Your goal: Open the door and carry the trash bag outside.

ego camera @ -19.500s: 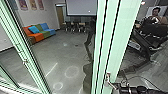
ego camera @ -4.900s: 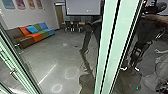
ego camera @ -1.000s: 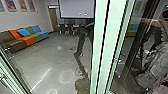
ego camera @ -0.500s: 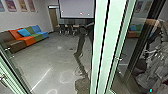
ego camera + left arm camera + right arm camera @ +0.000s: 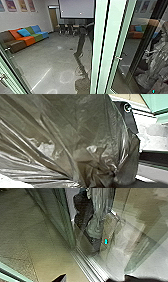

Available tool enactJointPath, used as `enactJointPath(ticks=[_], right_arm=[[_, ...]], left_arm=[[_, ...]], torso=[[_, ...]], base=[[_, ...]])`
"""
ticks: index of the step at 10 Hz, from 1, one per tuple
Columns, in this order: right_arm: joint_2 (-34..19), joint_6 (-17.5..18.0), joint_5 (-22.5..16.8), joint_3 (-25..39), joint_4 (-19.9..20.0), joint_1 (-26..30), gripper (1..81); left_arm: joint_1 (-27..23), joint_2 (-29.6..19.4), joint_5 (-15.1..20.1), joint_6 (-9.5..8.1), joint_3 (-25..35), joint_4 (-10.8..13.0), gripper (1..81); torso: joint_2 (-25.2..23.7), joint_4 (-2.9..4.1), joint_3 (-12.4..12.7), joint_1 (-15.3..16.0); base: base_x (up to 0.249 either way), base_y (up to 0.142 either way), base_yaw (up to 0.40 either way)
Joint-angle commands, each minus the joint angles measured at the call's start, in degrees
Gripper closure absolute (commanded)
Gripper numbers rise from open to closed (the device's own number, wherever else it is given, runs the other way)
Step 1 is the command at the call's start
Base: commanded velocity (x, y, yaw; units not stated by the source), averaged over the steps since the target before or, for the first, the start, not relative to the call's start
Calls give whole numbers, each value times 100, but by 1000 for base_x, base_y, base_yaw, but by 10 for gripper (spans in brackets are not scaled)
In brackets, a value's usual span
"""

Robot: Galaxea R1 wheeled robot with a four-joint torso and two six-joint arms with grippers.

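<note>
Right up against the left wrist, the trash bag [image 5: 82,131]: brownish, shiny, creased, drawn together into a tight bunch of folds. Spread or pressed together, impossible to tell for the left hand, and the same for the right hand. Near the right wrist, a metal track [image 5: 87,265] along the floor [image 5: 45,255], with glass to either side.

Ahead in the head view, a pale green post [image 5: 115,22], with a glass door [image 5: 123,37] to the right of it and a small handle [image 5: 118,58] on its edge. In the glass beyond, crumpled grey plastic [image 5: 156,57]; reflected or behind the pane, hard to say.

Farther into the room, a couch [image 5: 26,38] in brown, orange, green and blue, with a bright blue cushion [image 5: 23,32] on it. Farther still, chairs [image 5: 72,29] below a big screen [image 5: 77,8], and a brown door [image 5: 53,18] beside them.
</note>
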Motion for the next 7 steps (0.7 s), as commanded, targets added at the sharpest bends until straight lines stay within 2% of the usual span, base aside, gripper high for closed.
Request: enactJointPath(ticks=[1,3,7], right_arm=[[-463,-132,380,-360,-356,952,10],[-560,-141,397,-369,-390,961,10],[-613,-141,362,-439,-725,1215,10]], left_arm=[[-220,-15,377,-7,59,-29,811],[-220,-15,377,-7,67,-28,811],[-220,11,377,-7,67,-28,811]], torso=[[0,0,0,0],[0,0,0,0],[0,0,2,0]], base=[[0,0,0],[0,0,0],[0,0,0]])
